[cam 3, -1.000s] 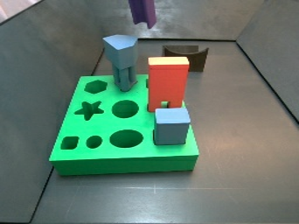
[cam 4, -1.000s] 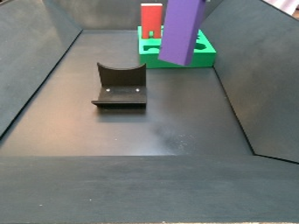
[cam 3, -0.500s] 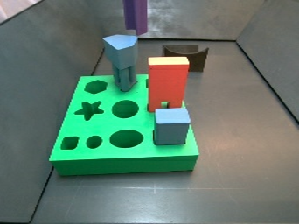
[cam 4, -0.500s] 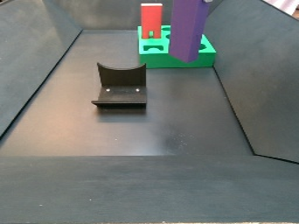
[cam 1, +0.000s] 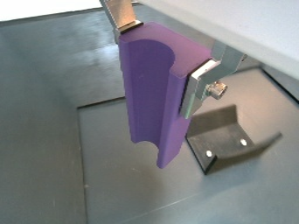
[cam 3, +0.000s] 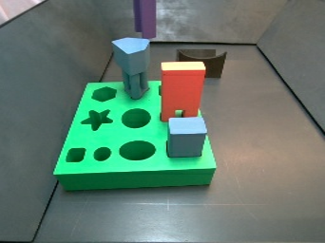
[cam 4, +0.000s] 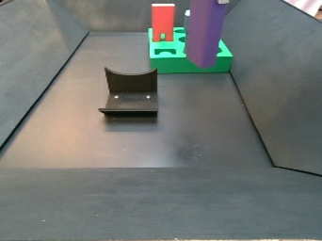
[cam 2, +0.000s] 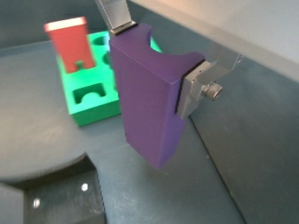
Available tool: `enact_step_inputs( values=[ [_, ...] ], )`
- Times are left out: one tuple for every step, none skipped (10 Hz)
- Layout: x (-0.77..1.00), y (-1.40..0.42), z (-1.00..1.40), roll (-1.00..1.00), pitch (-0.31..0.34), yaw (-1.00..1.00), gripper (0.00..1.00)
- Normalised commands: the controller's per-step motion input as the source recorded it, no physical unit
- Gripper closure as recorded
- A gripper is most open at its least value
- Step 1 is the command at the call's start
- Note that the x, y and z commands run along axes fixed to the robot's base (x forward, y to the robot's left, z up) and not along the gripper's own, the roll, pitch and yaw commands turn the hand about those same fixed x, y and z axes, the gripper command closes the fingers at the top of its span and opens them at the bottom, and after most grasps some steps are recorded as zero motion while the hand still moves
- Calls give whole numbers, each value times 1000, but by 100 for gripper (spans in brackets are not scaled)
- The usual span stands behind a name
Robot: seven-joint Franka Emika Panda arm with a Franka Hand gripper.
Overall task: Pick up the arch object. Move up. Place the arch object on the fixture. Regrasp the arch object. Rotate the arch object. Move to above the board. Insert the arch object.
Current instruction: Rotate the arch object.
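The gripper hangs high above the dark floor, pointing down, its flat silver fingers clamped on the plain purple arch object, an elongated block with a scooped notch at its top end; in both wrist views the block hangs upright between the plates, one plate pressed on each side; it's clear of everything underneath. In a side view only the block's lower end shows at the top edge, above and behind the blue-grey pentagon column; the gripper itself is out of frame there. The small dark fixture with its U-shaped top sits empty on the floor, well apart from the block. The bright green board with shaped cut-outs carries the column, a red-orange rectangular block and a small blue-grey cube.
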Motion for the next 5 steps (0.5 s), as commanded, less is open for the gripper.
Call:
enact_step_inputs(
  values=[
    [-42, 24, 8, -28, 11, -1000, 100],
    [-33, 22, 6, -30, 12, -1000, 100],
    [-28, 21, 10, -32, 12, -1000, 100],
    [-27, 20, 11, -33, 13, -1000, 100],
    [-25, 20, 13, -36, 13, -1000, 100]
  ],
)
